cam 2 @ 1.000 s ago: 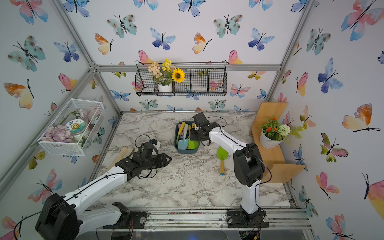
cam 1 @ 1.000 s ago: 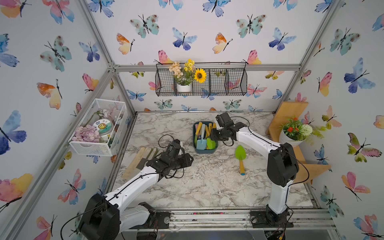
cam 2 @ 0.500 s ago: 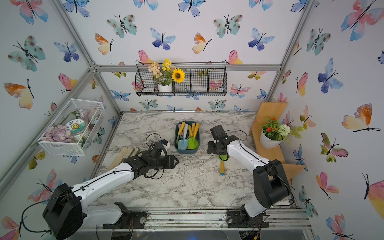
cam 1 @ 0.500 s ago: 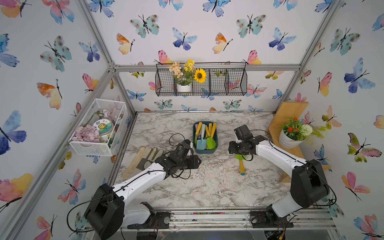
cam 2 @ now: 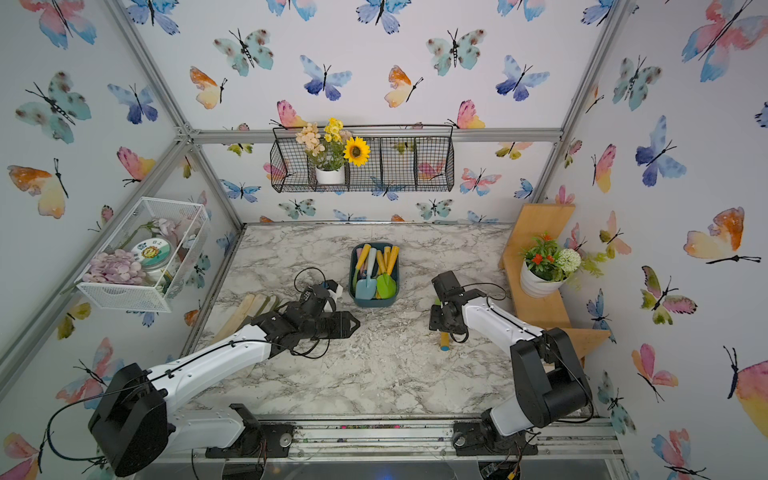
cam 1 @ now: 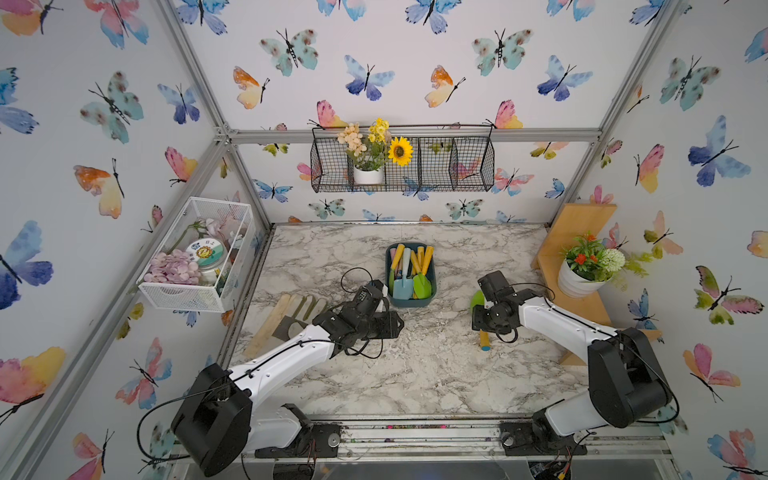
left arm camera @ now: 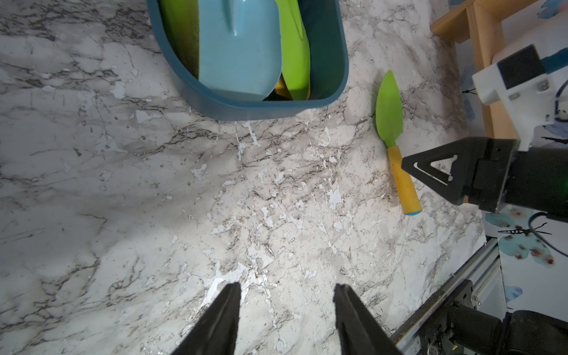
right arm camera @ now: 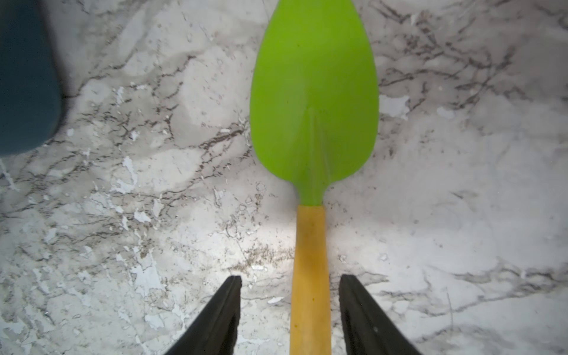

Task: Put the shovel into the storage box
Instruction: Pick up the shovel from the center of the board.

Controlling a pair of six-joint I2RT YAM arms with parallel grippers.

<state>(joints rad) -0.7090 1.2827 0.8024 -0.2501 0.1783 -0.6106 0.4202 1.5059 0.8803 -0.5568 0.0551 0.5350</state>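
A shovel (right arm camera: 313,101) with a green blade and yellow handle lies flat on the marble table, to the right of the storage box (cam 1: 411,303). It also shows in the left wrist view as the shovel (left arm camera: 389,113). The dark teal storage box (left arm camera: 246,107) holds several toy shovels. My right gripper (right arm camera: 290,278) hangs open over the handle, a finger on each side and not touching it. In both top views the right gripper (cam 1: 483,321) covers most of the shovel. My left gripper (left arm camera: 285,285) is open and empty over bare table in front of the box.
Gloves and a wooden strip (cam 1: 291,311) lie at the table's left edge. A wooden shelf with a potted plant (cam 1: 582,270) stands at the right. A white mesh basket (cam 1: 195,257) hangs on the left wall, a black wire rack (cam 1: 403,166) on the back wall.
My right gripper has left the storage box, swung right and toward the front, and now sits over the shovel's handle. My left gripper has shifted a little to the right.
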